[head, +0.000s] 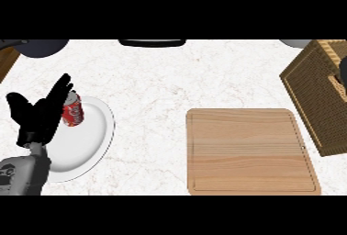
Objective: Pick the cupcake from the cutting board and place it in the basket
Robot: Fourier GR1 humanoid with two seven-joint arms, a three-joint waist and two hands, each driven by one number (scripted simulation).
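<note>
The wooden cutting board (251, 151) lies at the right of centre, and its top is bare; no cupcake shows on it. A woven basket (315, 92) stands at the right edge, partly cut off by the view. Only a dark sliver of my right hand (344, 69) shows at the right edge, over the basket's opening. I cannot tell whether it holds anything. A tan shape just below it cannot be made out. My left hand (44, 114) is open at the far left with its fingers pointing up, resting beside a white plate.
The white plate (88, 147) at the left carries a red soda can (73, 112) standing close to my left hand. A dark round object (41, 46) sits at the back left, a black one (152, 42) at the back centre and a grey one (298, 42) at the back right.
</note>
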